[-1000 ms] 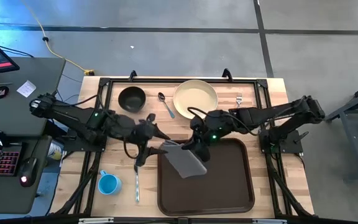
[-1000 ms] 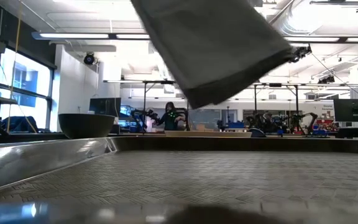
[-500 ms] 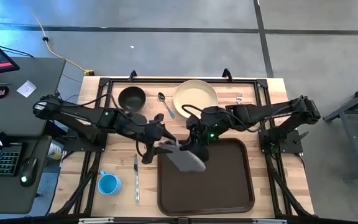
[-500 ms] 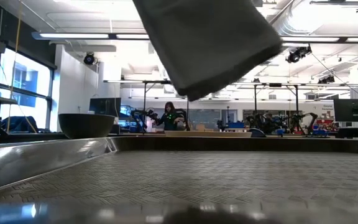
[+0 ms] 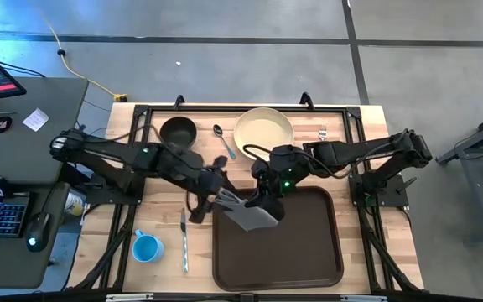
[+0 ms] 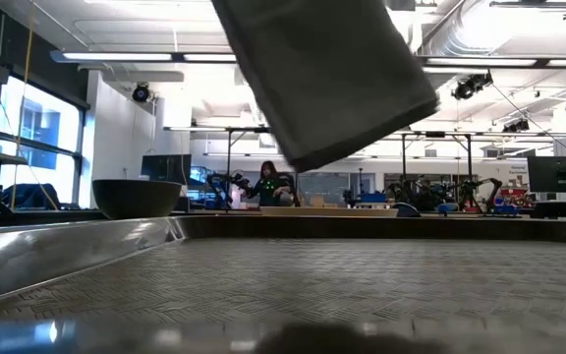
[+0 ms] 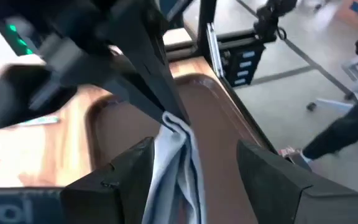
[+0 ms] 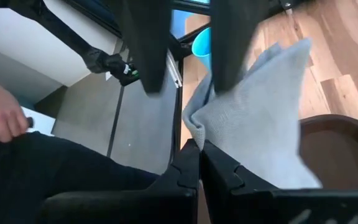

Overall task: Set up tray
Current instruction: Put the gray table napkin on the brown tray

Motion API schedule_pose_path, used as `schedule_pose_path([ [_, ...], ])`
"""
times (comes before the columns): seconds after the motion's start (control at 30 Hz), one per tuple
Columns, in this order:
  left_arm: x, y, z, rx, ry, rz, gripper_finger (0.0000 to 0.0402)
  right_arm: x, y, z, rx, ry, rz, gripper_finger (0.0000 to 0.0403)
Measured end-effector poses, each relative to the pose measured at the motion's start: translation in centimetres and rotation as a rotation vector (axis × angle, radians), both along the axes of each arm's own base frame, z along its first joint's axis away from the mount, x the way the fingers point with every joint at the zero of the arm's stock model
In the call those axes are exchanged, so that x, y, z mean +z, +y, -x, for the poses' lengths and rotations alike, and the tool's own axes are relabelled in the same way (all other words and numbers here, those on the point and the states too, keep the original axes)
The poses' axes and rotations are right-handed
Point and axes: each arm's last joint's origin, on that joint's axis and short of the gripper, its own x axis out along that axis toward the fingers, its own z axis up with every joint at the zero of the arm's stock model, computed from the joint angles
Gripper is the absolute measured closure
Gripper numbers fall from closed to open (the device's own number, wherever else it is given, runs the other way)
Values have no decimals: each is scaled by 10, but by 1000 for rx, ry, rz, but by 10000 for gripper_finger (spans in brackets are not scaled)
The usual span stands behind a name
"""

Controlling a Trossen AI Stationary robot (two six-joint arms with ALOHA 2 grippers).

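Our right gripper (image 5: 266, 199) has its jaws clenched on the grey napkin (image 5: 250, 214), hanging over the tray (image 5: 309, 252) on the table. The left gripper (image 5: 225, 198) straddles the cloth's edge, jaws released. We should pinch that edge squarely before spreading it flat.

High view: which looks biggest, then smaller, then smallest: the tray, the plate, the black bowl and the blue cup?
1. Tray
2. Plate
3. Bowl
4. Cup

A soft grey cloth napkin (image 5: 250, 214) is being shown over the matt, textured brown tray (image 5: 300, 252); the counter (image 5: 158, 226) is being seen as pale wood.
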Motion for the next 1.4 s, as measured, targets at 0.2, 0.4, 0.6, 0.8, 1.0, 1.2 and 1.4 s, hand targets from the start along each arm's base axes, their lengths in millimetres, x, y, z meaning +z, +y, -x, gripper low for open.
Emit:
schedule_pose_path([
  [0.2,-19,-4,-19,5,57,-16,141,0,1,0,21,3,-9,402],
  [0.4,-27,-3,-15,40,143,-30,153,-2,0,2,21,27,-6,402],
  [0.6,-35,0,-6,93,284,-3,184,2,-2,3,-10,-6,18,402],
  [0.8,-31,1,-11,190,223,10,237,2,-8,2,-5,-2,11,402],
  [1.0,-32,1,-10,192,241,43,299,2,-15,1,-7,1,-2,402],
  [1.2,-36,1,-5,230,323,86,371,-1,-19,2,-28,31,0,403],
  [1.4,-21,0,-2,202,315,177,365,-1,-20,2,-10,27,7,397],
])
